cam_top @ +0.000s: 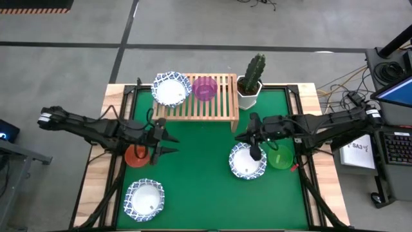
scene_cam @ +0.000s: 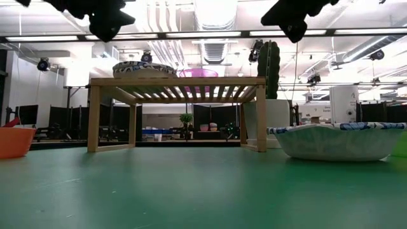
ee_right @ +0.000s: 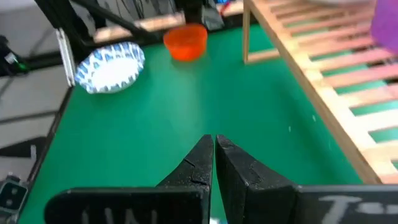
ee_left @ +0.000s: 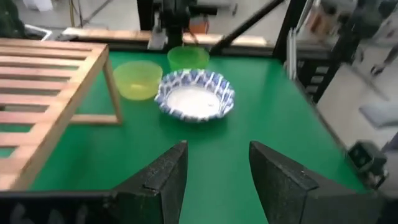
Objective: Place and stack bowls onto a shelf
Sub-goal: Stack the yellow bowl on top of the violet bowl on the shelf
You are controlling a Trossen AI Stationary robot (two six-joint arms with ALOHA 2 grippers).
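Note:
The light-wood shelf (cam_top: pixel 206 106) stands at the table's far side, its legs on the green top. On its slats sit a white bowl with a blue rim (cam_top: pixel 170 88) and a purple bowl (cam_top: pixel 205 88). My left gripper (cam_top: pixel 175 145) is open and empty, raised above the table beside a red bowl (cam_top: pixel 135 156). Another white bowl (cam_top: pixel 144 198) lies near the front left. My right gripper (cam_top: pixel 239 137) is shut and empty, raised near a third white bowl (cam_top: pixel 244 164) and a green bowl (cam_top: pixel 281 156). A yellow bowl (ee_left: pixel 138 79) shows in the left wrist view, next to that white bowl (ee_left: pixel 195 94).
A cactus in a white pot (cam_top: pixel 252 80) stands just right of the shelf. The middle of the green table (cam_top: pixel 199 174) lies bare between the two arms. In the low view the shelf (scene_cam: pixel 178 81) stands ahead, with the white bowl (scene_cam: pixel 337 140) at the right.

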